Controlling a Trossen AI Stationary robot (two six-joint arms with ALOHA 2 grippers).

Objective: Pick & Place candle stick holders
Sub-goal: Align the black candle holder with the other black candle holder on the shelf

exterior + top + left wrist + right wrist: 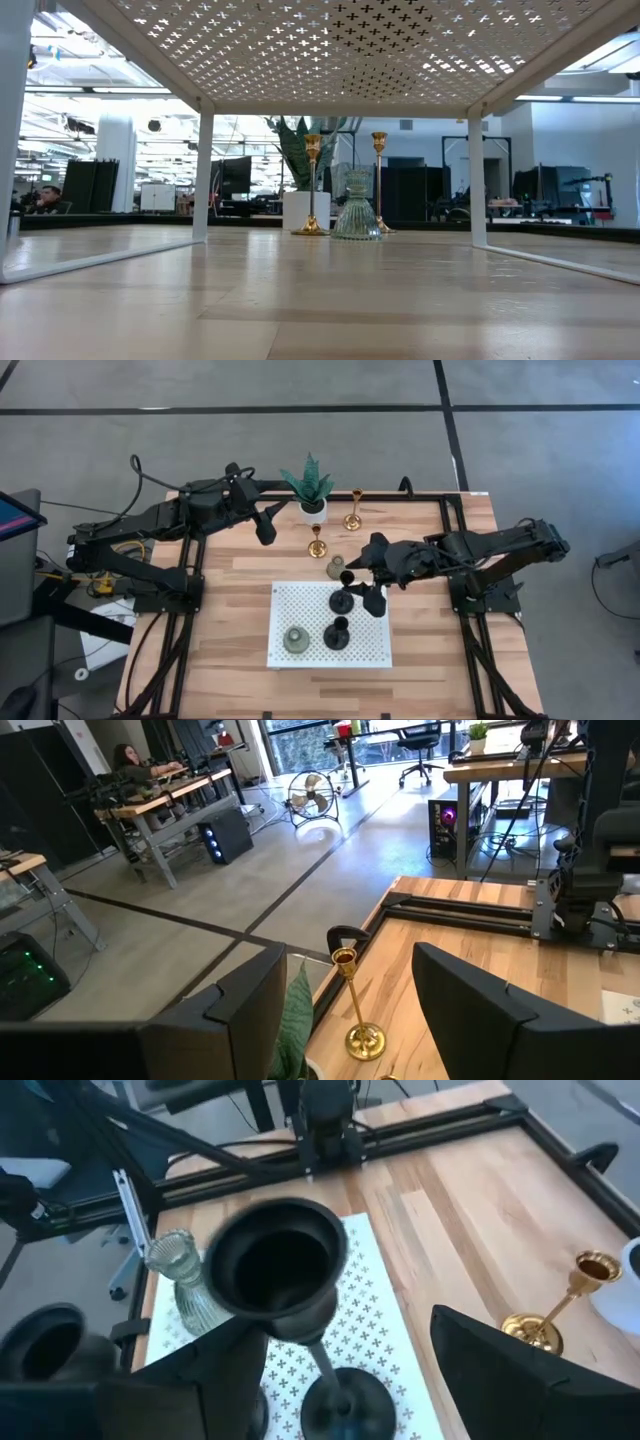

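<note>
Two black candle stick holders [343,600] [337,633] and a grey-green one [296,639] stand on a white perforated platform [300,600]. A second grey-green holder [337,568] and two gold ones [317,542] [353,510] stand on the wooden table. My right gripper [350,1380] is open over the platform's far right part. The far black holder [275,1265] stands upright on its base between the fingers, close to one of them. My left gripper [265,525] hangs open and empty beside the plant. My right gripper is open around the far black holder. Its cup [240,1315] shows in front of one finger [190,1375], and I cannot tell whether they touch. The holder's round base [345,1402] rests on the platform.
A green spiky plant in a white pot [310,488] stands at the table's far edge, between the left gripper and the gold holders. The platform stands on thin legs [203,170] with open room under it. Black frame rails [400,498] border the tabletop.
</note>
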